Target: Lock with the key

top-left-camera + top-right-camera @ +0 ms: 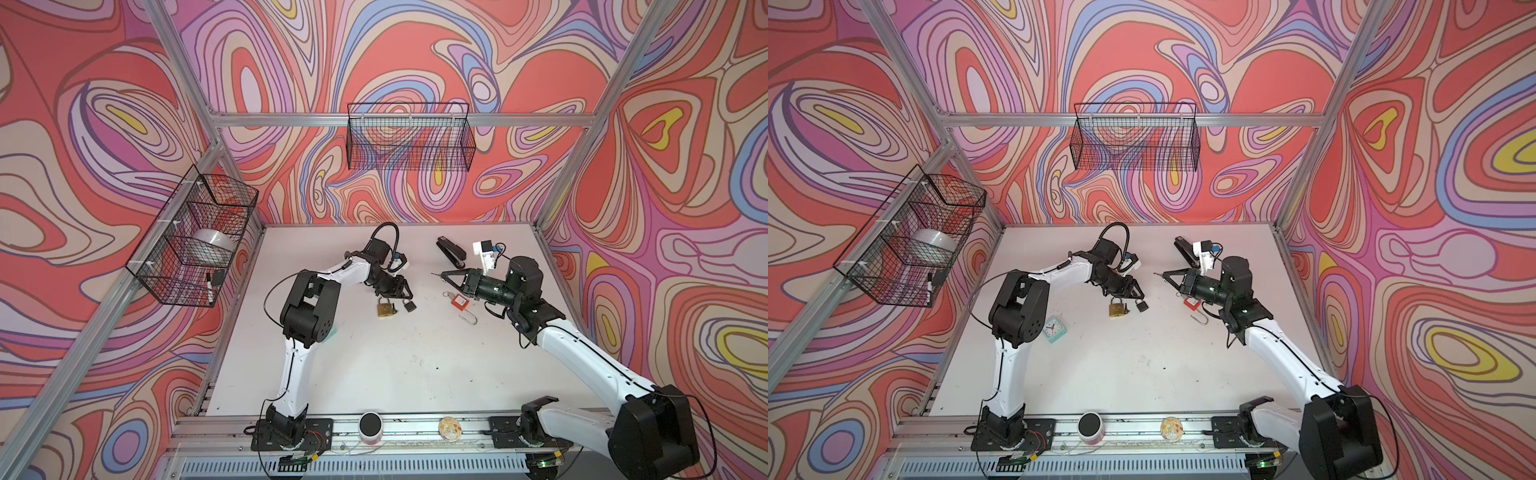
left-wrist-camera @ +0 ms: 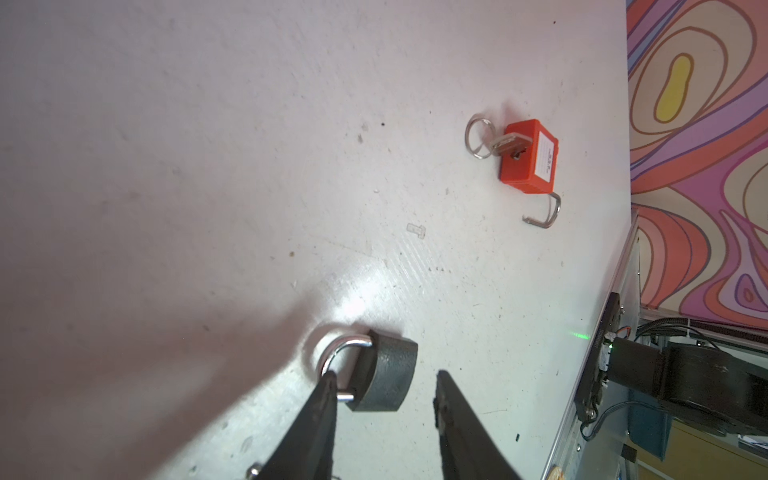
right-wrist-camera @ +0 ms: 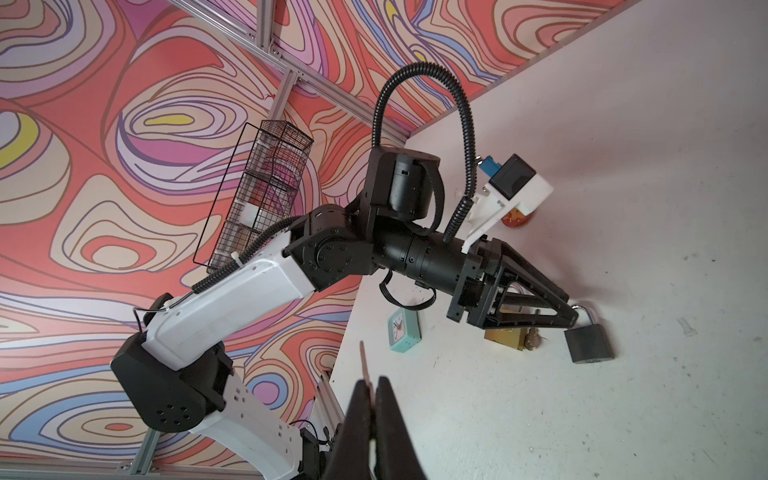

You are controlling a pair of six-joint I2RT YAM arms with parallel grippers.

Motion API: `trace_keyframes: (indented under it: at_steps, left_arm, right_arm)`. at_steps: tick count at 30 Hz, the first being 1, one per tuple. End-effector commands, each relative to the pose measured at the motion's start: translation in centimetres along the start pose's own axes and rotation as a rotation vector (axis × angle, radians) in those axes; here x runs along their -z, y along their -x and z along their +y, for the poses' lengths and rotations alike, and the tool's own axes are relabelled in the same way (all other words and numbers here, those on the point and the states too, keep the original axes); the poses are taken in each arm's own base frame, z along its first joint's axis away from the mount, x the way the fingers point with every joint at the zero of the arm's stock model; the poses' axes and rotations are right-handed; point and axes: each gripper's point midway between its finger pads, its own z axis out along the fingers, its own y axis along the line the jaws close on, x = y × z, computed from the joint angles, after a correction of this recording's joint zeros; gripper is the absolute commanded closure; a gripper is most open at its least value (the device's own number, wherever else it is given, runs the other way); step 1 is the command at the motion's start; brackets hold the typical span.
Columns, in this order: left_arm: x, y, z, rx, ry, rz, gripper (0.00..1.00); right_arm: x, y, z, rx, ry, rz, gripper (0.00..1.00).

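A thin copper-coloured key [image 3: 365, 363] sticks out past the tips of my right gripper [image 3: 373, 380], which is shut on it and hovers above the table [image 1: 374, 365] right of centre in both top views [image 1: 445, 274] [image 1: 1166, 274]. A dark grey padlock [image 2: 390, 374] lies on the table with its steel shackle [image 2: 332, 353] beside one fingertip of my left gripper [image 2: 384, 376]. That gripper is open, with the lock's body between its fingers and neither finger pressing on it. The top views show the dark padlock [image 1: 409, 306] [image 1: 1142, 306] just under the left gripper [image 1: 405, 293].
A brass padlock [image 1: 385, 309] lies next to the dark one. A red padlock [image 2: 528, 158] with its own key and ring [image 2: 478, 137] and an open shackle [image 2: 544, 212] sits under the right arm. Stapler [image 1: 451, 251] at the back, teal clock [image 1: 1054, 328] left, jar [image 1: 370, 428] on the front rail.
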Motion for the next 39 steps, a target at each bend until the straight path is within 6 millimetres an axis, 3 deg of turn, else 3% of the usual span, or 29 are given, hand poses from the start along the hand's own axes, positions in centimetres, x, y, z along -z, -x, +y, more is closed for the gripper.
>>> trace_keyframes:
  at_steps: [1, 10, 17, 24, 39]
  left_arm:
    - [-1.0, -0.4, 0.4, 0.007, 0.006, 0.035, 0.58]
    - [-1.1, 0.5, 1.2, -0.008, 0.125, -0.007, 0.5]
    - [-1.7, -0.6, 1.1, 0.019, 0.134, 0.036, 0.44]
    - [-0.5, -1.1, 1.6, 0.057, 0.202, -0.004, 0.38]
    - [-0.3, -3.1, -0.1, 0.126, 0.149, 0.047, 0.34]
  right_arm:
    - [0.1, 0.2, 0.2, 0.014, 0.001, 0.003, 1.0]
    - [0.5, -0.3, -0.8, -0.005, -0.043, -0.011, 1.0]
    - [0.5, -0.4, -0.9, -0.007, -0.044, -0.008, 1.0]
    - [0.3, -0.4, -1.1, -0.007, -0.039, -0.002, 1.0]
    - [0.4, -0.6, -1.0, -0.004, -0.028, -0.001, 1.0]
